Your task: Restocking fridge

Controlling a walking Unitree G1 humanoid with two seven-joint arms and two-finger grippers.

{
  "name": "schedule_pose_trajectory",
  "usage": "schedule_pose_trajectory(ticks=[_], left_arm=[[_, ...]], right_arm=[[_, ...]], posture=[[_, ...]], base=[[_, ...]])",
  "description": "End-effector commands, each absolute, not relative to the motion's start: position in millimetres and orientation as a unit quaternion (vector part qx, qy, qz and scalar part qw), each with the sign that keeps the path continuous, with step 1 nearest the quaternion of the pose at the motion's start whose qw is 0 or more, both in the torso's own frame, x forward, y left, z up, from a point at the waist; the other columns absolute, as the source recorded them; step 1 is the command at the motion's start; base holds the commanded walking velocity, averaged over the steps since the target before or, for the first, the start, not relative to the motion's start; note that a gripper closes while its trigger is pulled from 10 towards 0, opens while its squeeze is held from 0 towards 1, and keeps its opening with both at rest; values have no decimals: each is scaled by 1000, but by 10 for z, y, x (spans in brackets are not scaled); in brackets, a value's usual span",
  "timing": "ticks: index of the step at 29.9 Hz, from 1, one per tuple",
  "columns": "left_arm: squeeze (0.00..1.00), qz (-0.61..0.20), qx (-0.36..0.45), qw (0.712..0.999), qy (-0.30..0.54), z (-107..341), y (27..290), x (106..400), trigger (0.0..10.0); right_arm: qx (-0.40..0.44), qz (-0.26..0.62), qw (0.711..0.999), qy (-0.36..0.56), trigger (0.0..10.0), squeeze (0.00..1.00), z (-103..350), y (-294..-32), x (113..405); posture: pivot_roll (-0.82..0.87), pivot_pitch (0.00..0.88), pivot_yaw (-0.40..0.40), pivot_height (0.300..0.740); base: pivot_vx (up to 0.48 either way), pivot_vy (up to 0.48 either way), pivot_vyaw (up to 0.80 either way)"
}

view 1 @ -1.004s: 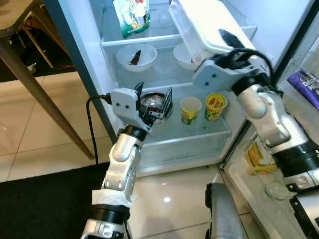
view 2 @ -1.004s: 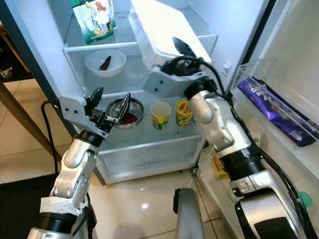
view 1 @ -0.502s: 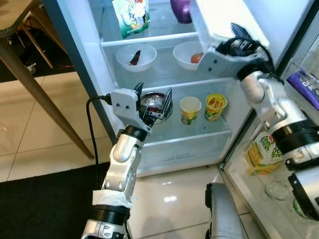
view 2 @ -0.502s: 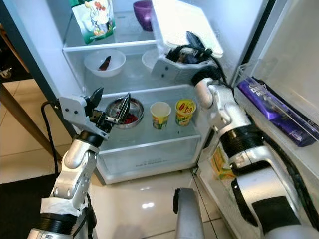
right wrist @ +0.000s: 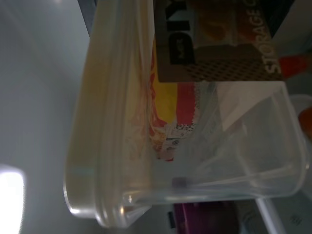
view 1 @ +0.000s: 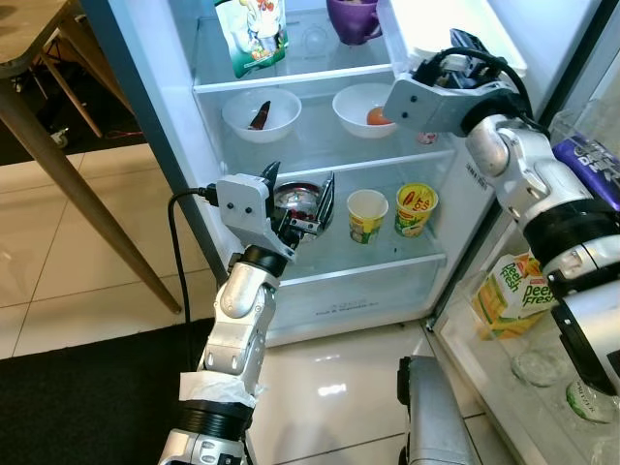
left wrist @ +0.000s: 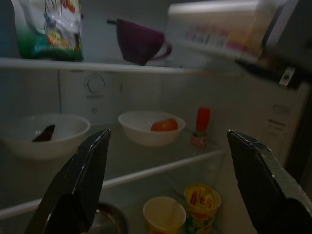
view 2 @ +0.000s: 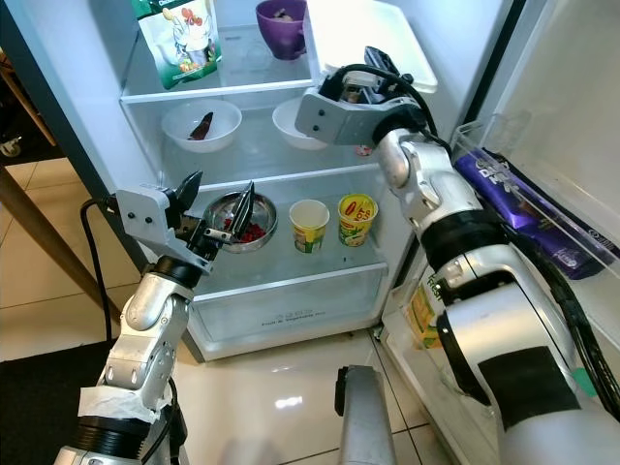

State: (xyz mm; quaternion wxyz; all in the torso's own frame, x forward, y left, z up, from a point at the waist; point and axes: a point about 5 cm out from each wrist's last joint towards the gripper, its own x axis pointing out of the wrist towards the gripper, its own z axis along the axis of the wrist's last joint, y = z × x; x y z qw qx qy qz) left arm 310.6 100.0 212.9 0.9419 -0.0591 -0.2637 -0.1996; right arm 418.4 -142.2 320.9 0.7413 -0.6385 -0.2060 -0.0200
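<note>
My right gripper (view 1: pixel 463 56) is shut on a clear plastic storage container (view 1: pixel 436 24) with a white lid, held level at the right end of the fridge's top shelf. In the right wrist view the container (right wrist: pixel 195 122) sits very close, with a printed label and packets inside. My left gripper (view 1: pixel 298 189) is open in front of the lower shelf. Its fingers frame a steel bowl (view 2: pixel 254 218) of red food without touching it. In the left wrist view the left gripper (left wrist: pixel 170 170) points into the fridge.
The top shelf has a green pouch (view 1: pixel 250 34) and a purple cup (view 1: pixel 354 17). Two white bowls (view 1: pixel 260 111) (view 1: pixel 363 108) and a small red bottle (left wrist: pixel 201 127) share the middle shelf. Two yellow cups (view 1: pixel 366 213) (view 1: pixel 417 208) stand below. The door holds a juice carton (view 1: pixel 513 295). A wooden table leg (view 1: pixel 77 184) stands at left.
My right arm has raised the container, levelled it and pushed it deeper onto the top shelf, uncovering the purple cup and the bowl. The left arm has not moved.
</note>
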Motion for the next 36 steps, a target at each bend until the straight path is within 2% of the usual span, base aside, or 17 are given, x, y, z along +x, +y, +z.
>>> schedule_pose_trajectory(ticks=[1, 17, 28, 36], left_arm=[[0, -200, -67, 942, -262, 2130, 973, 3084, 10000], [0, -201, -69, 938, -274, 2216, 975, 3068, 10000], [0, -203, -70, 933, -288, 2332, 974, 3058, 10000], [0, -208, -75, 919, -327, 2596, 980, 3014, 10000]], right_arm=[[-654, -7, 734, -182, 10000, 0, 3136, -1411, 4211], [-663, -23, 730, -167, 10000, 0, 3222, -1448, 4257], [-687, -10, 706, -169, 10000, 0, 3195, -1341, 4271], [-695, -17, 690, -201, 10000, 0, 3315, -1208, 4259]], posture=[[-79, 169, 19, 471], [-74, 166, 15, 471], [-55, 180, 10, 471], [-46, 200, 7, 471]], base=[[0, 0, 0], [0, 0, 0], [0, 0, 0], [0, 0, 0]])
